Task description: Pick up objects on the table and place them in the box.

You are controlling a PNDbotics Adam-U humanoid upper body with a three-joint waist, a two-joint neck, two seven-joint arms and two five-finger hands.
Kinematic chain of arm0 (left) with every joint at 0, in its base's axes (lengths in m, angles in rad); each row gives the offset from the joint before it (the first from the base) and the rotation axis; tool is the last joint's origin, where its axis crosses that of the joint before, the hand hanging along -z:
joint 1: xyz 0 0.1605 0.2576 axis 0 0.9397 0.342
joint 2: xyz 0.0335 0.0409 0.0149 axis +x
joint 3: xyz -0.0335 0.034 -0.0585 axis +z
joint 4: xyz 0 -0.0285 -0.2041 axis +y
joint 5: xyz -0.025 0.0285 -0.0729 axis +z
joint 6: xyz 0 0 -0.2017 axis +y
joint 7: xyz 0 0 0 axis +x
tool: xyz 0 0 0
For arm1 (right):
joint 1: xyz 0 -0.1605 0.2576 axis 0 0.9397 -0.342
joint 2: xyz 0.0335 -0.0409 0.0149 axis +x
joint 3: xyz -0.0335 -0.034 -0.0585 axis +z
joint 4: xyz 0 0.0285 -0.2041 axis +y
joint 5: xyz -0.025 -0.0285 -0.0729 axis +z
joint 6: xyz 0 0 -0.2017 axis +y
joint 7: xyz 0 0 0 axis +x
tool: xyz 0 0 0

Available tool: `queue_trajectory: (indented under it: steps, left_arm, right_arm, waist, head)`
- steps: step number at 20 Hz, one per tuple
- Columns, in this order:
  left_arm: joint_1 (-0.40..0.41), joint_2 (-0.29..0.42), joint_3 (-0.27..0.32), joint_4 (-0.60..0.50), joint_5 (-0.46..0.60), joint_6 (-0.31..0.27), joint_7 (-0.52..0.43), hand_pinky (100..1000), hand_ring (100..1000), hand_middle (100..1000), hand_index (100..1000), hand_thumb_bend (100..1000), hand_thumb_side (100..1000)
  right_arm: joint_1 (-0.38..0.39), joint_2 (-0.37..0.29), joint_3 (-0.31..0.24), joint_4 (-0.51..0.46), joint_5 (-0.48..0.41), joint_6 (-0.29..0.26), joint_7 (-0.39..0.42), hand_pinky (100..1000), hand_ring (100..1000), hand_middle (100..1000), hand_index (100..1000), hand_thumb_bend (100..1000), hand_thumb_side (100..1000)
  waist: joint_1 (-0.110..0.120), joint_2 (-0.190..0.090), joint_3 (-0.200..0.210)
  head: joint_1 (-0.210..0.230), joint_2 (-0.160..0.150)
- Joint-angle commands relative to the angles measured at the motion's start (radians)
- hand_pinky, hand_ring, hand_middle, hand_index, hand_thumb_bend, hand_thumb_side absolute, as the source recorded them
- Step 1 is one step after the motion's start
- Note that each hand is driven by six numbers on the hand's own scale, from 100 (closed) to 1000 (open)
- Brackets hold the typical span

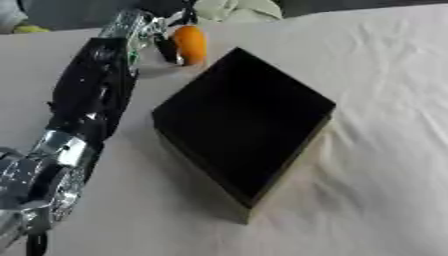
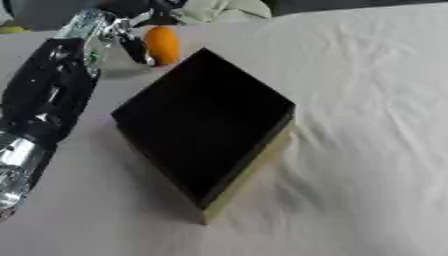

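Left hand (image 1: 162, 37), extended past the far corner of the black box (image 1: 245, 120): fingers beside an orange object (image 1: 190, 44), unclear whether gripped yet for transfer into that box.

Matt black box (image 1: 241, 117), wrinkled white cloth (image 1: 385, 75), glossy orange object (image 1: 190, 44), shiny metal-and-black left arm (image 1: 83, 100)

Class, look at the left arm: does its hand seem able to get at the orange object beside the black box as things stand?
Probably yes. The left hand is already at the orange object, its fingers close against it. The black box sits nearer the camera, off the arm's path. Whether the fingers actually grip it is unclear.
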State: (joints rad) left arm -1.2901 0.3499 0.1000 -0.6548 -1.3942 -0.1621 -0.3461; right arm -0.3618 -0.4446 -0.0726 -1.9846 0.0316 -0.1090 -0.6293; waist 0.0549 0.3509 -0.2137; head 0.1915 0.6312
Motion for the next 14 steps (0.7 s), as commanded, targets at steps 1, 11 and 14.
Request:
queue_trajectory:
  steps: [1,11,14]
  left_arm:
    - [-0.019,0.01,0.01,-0.004,-0.006,0.006,-0.008,563,748,787,829,524,100]
    - [-0.002,0.013,0.015,0.015,0.011,-0.006,-0.016,300,549,671,708,433,100]
    - [-0.001,0.013,0.014,0.016,0.028,-0.009,-0.004,247,520,652,680,435,100]
  right_arm:
    - [-0.014,-0.015,-0.003,-0.015,-0.005,-0.001,0.001,768,750,662,858,306,1000]
    - [-0.01,-0.01,-0.007,-0.015,-0.005,0.0,-0.004,769,750,662,858,303,1000]
    - [-0.008,-0.008,-0.008,-0.015,-0.006,0.0,-0.005,769,750,662,858,302,1000]
  waist:
    - [-0.003,-0.018,-0.002]
    - [-0.004,-0.02,-0.007]
    - [-0.005,-0.023,-0.007]
  head:
    - [0.002,-0.014]
    - [0.002,-0.011]
    - [0.001,-0.007]
